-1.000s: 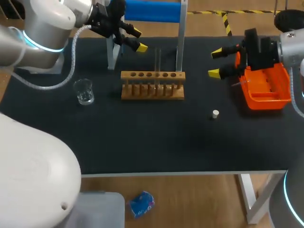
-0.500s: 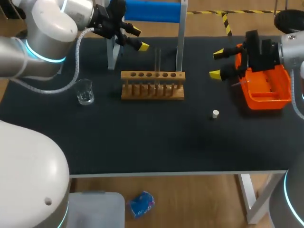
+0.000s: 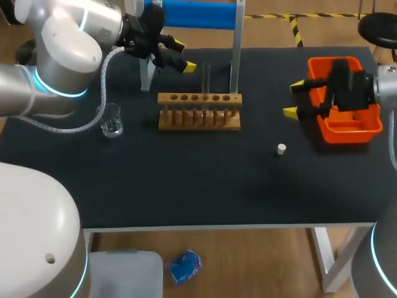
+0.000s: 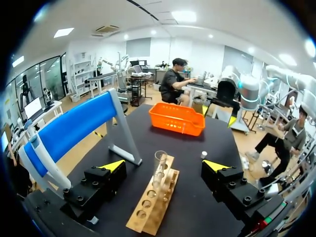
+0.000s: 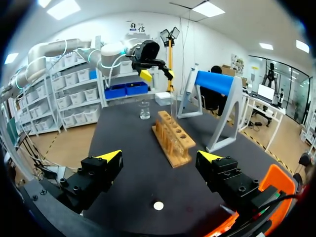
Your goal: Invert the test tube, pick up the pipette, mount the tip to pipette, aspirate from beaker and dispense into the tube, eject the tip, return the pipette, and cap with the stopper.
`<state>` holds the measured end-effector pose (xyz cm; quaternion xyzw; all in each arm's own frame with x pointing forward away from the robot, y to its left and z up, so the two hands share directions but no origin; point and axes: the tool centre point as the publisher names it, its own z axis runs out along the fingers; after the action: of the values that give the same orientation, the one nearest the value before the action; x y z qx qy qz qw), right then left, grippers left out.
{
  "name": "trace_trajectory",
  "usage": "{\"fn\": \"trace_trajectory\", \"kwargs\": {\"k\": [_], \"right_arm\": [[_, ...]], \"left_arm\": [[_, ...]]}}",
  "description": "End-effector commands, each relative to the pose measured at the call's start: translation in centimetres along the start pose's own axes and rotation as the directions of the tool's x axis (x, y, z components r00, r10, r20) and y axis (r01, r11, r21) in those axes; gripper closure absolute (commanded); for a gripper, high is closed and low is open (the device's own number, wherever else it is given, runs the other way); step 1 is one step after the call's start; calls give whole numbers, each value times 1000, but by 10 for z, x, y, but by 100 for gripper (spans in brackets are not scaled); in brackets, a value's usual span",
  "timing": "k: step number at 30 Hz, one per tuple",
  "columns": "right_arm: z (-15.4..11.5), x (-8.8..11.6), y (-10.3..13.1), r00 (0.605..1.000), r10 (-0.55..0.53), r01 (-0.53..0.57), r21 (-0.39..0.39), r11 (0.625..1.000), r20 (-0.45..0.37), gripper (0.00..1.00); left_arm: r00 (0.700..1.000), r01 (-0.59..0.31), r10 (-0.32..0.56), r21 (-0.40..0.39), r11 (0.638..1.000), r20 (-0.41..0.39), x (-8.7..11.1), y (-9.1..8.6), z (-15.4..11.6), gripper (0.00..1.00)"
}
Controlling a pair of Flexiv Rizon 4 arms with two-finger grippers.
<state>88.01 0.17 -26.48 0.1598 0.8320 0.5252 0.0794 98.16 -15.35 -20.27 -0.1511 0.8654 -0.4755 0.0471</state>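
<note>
The left gripper (image 3: 183, 54) has its yellow-tipped fingers spread wide and holding nothing. It hangs just left of the test tube (image 3: 206, 79), and in its own wrist view the tube (image 4: 159, 170) sits ahead, in line with the gap between the fingers. I read that as lining up to take the tube for inverting. The tube stands upright in the wooden rack (image 3: 198, 113), which keeps it steady and reachable from above. I cannot tell which end is up.

The right gripper (image 3: 294, 98) is likewise wide open and empty. It is over the left side of the orange tray (image 3: 347, 133), well apart from the rack, and is on the move.

The white stopper (image 3: 281, 149) lies alone in front of the rack on the right, kept aside for the last step. The small glass beaker (image 3: 110, 120) stands left of the rack. A blue-topped stand (image 3: 198, 13) straddles the back; I can't make out the pipette. Everything rests on a matte black tabletop (image 3: 186, 183).
</note>
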Motion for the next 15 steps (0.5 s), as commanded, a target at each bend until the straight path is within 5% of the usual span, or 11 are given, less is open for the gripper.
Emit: {"fn": "trace_trajectory", "kwargs": {"k": [1, 15], "right_arm": [[-5, 6, -8, 1000, 7, -7, 0, 1000, 22, 0], [-9, 8, -22, 1000, 1, -2, 25, 1000, 23, 0]], "left_arm": [[1000, 5, -5, -6, 1000, 13, 4, 0, 0, 0], [1000, 1, -1, -25, 1000, 0, 7, 2, 16, 0]]}}
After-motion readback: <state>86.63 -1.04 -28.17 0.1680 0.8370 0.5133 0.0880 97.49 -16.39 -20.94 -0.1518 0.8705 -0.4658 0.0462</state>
